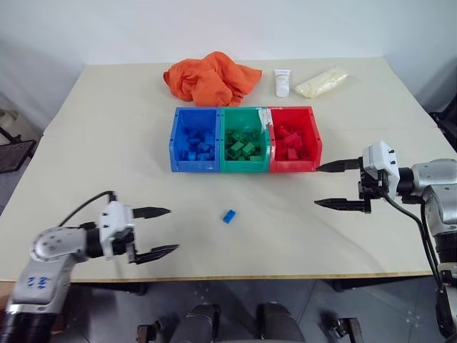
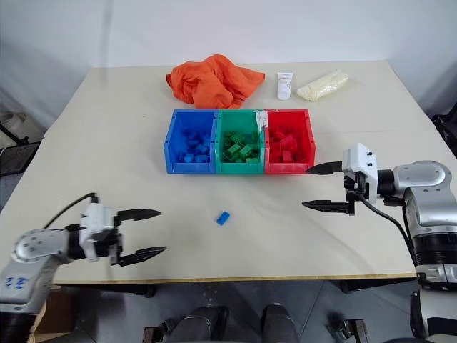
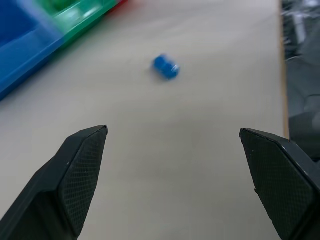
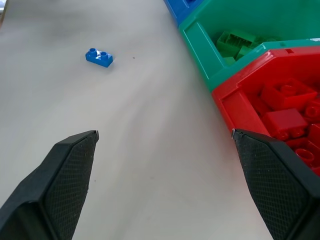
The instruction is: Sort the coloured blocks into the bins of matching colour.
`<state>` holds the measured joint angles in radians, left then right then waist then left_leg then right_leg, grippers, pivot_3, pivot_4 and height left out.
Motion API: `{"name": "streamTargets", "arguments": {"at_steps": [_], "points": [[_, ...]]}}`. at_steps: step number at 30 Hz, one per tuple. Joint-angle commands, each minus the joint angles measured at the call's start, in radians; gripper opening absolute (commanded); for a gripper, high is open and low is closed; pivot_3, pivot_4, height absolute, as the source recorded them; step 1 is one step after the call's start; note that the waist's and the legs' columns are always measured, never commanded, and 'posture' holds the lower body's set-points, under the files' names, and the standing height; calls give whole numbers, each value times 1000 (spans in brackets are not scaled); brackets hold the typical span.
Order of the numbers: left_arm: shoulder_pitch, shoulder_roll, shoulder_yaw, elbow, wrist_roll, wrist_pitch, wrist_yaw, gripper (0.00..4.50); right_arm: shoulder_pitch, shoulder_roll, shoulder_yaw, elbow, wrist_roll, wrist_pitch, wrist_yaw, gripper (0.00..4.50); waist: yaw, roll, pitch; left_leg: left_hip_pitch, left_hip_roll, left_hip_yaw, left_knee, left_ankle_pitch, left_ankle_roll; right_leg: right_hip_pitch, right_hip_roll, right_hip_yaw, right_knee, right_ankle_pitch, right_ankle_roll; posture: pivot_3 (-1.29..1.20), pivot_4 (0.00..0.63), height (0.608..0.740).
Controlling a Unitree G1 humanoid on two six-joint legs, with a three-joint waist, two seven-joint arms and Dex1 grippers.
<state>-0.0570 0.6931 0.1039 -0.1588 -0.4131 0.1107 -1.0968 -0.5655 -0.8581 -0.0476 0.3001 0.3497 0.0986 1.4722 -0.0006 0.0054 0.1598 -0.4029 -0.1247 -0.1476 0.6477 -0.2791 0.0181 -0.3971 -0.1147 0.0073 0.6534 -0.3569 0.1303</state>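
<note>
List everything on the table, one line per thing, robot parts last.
loose block: one, blue, on bare table in front of the bins
blue bin: one, left of the row, blue blocks inside
green bin: one, middle, green blocks inside
red bin: one, right, red blocks inside
cloth: one, orange, crumpled behind the bins
tube: one, white, right of the cloth
bag: one, pale yellow, right of the tube
table: one, beige
left gripper: black fingers, open, empty
right gripper: black fingers, open, empty

The blue block (image 3: pixel 166 66) is blurred in the left wrist view, its studs indistinct
</note>
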Motion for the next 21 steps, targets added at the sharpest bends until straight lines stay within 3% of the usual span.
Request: {"name": "streamTargets", "arguments": {"at_steps": [1, 6, 16, 21], "points": [[-79, -63, -100, -2, 68, -15, 52, 4500, 19, 0, -35, -71, 31, 16, -28, 4463, 0, 0, 0, 0, 0, 0, 0, 0, 0, 0, 0, 0, 0, 0, 0, 0, 150, 740], [-193, -168, -211, 117, 180, -55, 118, 4500, 70, -3, -55, -136, 47, 39, -73, 4463, 0, 0, 0, 0, 0, 1, 1, 0, 0, 0, 0, 0, 1, 0, 0, 0, 150, 740], [-332, -277, -334, 294, 310, -95, 179, 4500, 164, -12, -103, -236, 66, 81, -146, 4463, 3, 0, 0, 0, 0, 3, 2, 0, 0, 0, 0, -1, 3, 0, 0, 0, 150, 740], [-358, -285, -355, 331, 347, -108, 184, 3270, 176, -14, -113, -250, 65, 86, -162, 4500, 4, 0, 0, 0, 0, 3, 2, 0, 0, 0, 0, -1, 3, 0, 1, 0, 150, 740]]}}
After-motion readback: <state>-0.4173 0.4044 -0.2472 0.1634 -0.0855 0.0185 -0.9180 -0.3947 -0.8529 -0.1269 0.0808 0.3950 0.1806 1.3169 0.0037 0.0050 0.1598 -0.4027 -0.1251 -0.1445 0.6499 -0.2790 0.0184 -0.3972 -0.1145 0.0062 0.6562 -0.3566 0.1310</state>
